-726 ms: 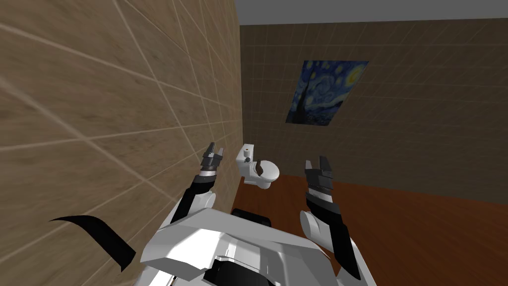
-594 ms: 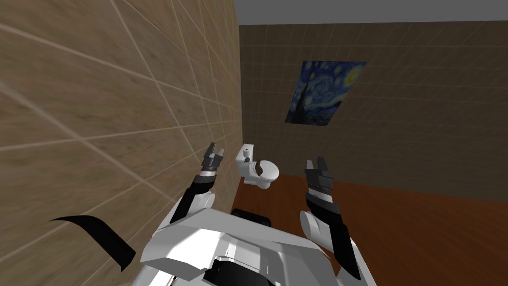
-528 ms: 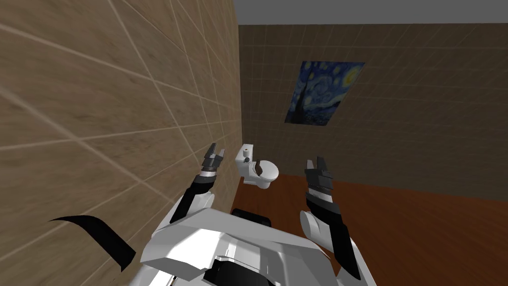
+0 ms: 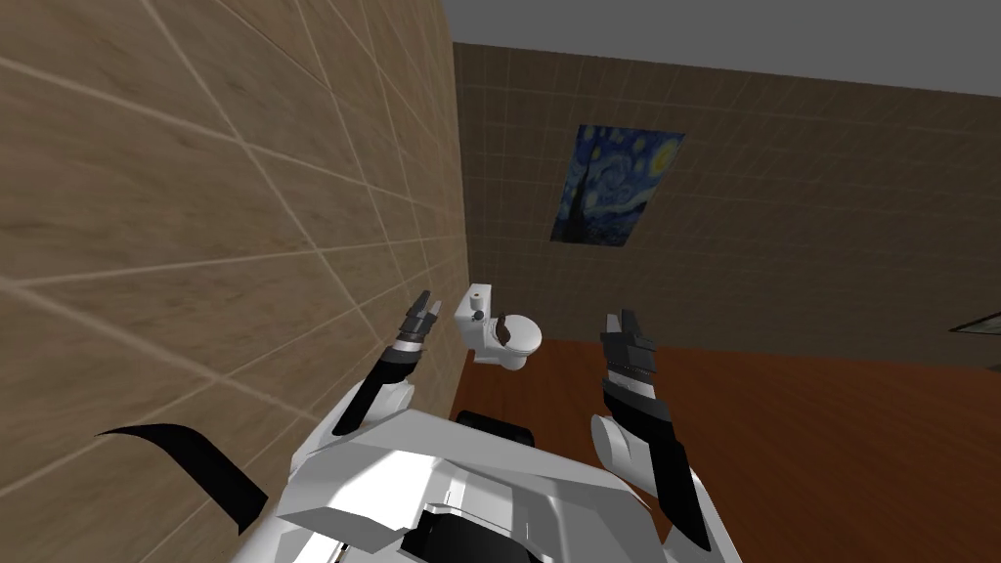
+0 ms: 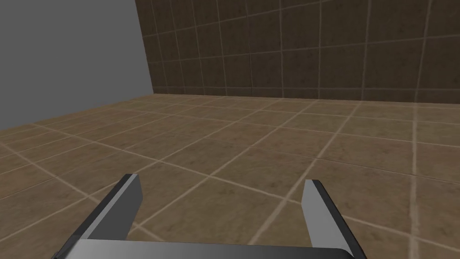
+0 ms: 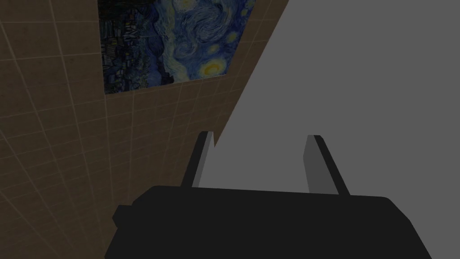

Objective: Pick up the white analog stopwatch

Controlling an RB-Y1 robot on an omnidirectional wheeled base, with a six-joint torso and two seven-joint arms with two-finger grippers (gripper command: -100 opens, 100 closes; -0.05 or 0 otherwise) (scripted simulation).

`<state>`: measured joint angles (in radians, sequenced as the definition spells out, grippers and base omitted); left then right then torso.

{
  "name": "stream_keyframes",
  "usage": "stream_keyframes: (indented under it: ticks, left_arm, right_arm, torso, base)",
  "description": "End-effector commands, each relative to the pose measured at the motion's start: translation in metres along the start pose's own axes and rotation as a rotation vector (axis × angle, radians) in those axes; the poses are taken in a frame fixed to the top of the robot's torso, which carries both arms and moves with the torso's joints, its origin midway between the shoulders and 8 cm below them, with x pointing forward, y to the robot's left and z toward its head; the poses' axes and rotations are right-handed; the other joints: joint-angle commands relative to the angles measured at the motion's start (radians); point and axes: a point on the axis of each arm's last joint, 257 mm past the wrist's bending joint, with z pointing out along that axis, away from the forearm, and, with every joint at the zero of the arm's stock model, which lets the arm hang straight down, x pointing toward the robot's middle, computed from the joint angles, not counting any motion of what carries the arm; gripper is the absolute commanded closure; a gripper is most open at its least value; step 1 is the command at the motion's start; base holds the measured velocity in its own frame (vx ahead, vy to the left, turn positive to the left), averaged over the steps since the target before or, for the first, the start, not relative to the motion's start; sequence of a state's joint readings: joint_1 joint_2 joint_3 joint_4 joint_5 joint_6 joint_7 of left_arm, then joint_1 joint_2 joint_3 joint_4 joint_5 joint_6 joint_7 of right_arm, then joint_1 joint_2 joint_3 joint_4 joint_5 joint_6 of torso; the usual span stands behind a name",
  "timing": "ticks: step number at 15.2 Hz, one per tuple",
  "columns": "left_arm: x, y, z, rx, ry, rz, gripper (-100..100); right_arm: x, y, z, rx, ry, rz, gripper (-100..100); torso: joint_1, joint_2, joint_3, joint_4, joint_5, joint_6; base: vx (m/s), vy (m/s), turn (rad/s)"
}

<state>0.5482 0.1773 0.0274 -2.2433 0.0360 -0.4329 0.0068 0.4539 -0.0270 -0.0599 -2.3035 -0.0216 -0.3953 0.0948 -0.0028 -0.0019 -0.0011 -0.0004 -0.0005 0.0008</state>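
Since the earlier frames the whole head view has slid left and rolled a little, so that is my own turn to the right, not a move of the things. The toilet and the painting both sit further left, and a new sliver has come in at the right edge. Nearest, the left gripper [image 4: 422, 315] is raised just beside the tan tiled wall [image 4: 195, 244] on my left, its two thin grey fingers spread wide in its wrist view with nothing between them. The right gripper [image 4: 626, 327] is raised over the reddish-brown wooden floor [image 4: 782, 440], its fingers likewise spread and empty. Between the two and further off, a white toilet with a cistern and a round bowl [image 4: 503, 337] stands in the corner against the wall. A small dark speck sits on the cistern and a dark curved mark lies at the seat, both too small to name. Where the white analog stopwatch lies I cannot tell. Beyond, a blue and yellow swirling night-sky painting [image 4: 611, 186] hangs on the darker back wall. At the far right is a thin dark-edged sliver of some flat surface [image 4: 978, 323], with too little of it to identify. Judgement: this is the search stage. The turn opens the right side of the room, where a surface may carry the target, and no grasp can be planned yet.
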Motion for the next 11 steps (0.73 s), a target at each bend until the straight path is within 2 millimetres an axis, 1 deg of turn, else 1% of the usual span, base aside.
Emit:
stream_keyframes:
  ticks: [1,2,3,4,5,6,7,8,9,10,11]
  left_arm:
    - [-0.003,0.013,-0.005,-0.022,0.006,0.018,-100]
    - [-0.008,0.022,-0.01,-0.037,0.008,0.034,-100]
    - [-0.008,0.024,-0.01,-0.04,0.007,0.034,-100]
    - [-0.014,0.035,-0.015,-0.059,0.007,0.05,-100]
    - [-0.02,0.043,-0.019,-0.07,0.005,0.065,-100]
    - [-0.02,0.048,-0.021,-0.081,0.004,0.065,-100]
    - [-0.027,0.057,-0.027,-0.096,0.0,0.081,-100]
    - [-0.028,0.06,-0.028,-0.102,0.0,0.081,-100]
    - [-0.036,0.072,-0.035,-0.125,-0.007,0.096,-100]
    - [-0.036,0.072,-0.035,-0.125,-0.007,0.096,-100]
    - [-0.044,0.082,-0.042,-0.143,-0.014,0.111,-100]
  right_arm:
    - [0.0,0.0,0.0,0.0,0.0,0.0,0]
    - [0.0,0.0,0.0,0.0,0.0,0.0,0]
    - [0.0,0.0,0.0,0.0,0.0,0.0,0]
    - [0.0,0.0,0.0,0.0,0.0,0.0,0]
    - [0.0,0.0,0.0,0.0,0.0,0.0,0]
    - [0.0,0.0,0.0,0.0,0.0,0.0,0]
    - [0.0,0.0,0.0,0.0,0.0,0.0,0]
    - [0.0,0.0,0.0,0.0,0.0,0.0,0]
    - [0.0,0.0,0.0,0.0,0.0,0.0,0]
    - [0.0,0.0,0.0,0.0,0.0,0.0,0]
    - [0.0,0.0,0.0,0.0,0.0,0.0,0]
  torso:
    - [0.0,0.0,0.0,0.0,0.0,0.0]
    - [0.0,0.0,0.0,0.0,0.0,-0.001]
    - [0.0,0.0,0.0,0.0,0.0,0.0]
    - [0.0,0.0,0.0,0.0,0.0,-0.001]
    - [0.0,0.0,0.0,0.0,0.0,0.0]
    - [0.0,0.0,0.0,0.0,0.0,0.0]
    - [0.0,0.0,0.0,0.0,0.0,0.0]
    - [0.0,0.0,0.0,0.0,0.0,0.0]
    - [0.0,0.0,0.0,0.0,0.0,-0.001]
    - [0.0,0.0,0.0,0.0,0.0,0.0]
    - [0.0,0.0,0.0,0.0,0.0,0.0]
  base:
    - [0.026,-0.043,-0.135]
    - [0.022,-0.042,-0.107]
    - [0.02,-0.035,-0.089]
    - [0.023,-0.035,-0.124]
    - [0.034,-0.043,-0.219]
    - [0.036,-0.038,-0.181]
    - [0.033,-0.04,-0.176]
    - [0.028,-0.033,-0.116]
    - [0.027,-0.034,-0.143]
    - [0.024,-0.033,-0.134]
    - [0.027,-0.035,-0.176]
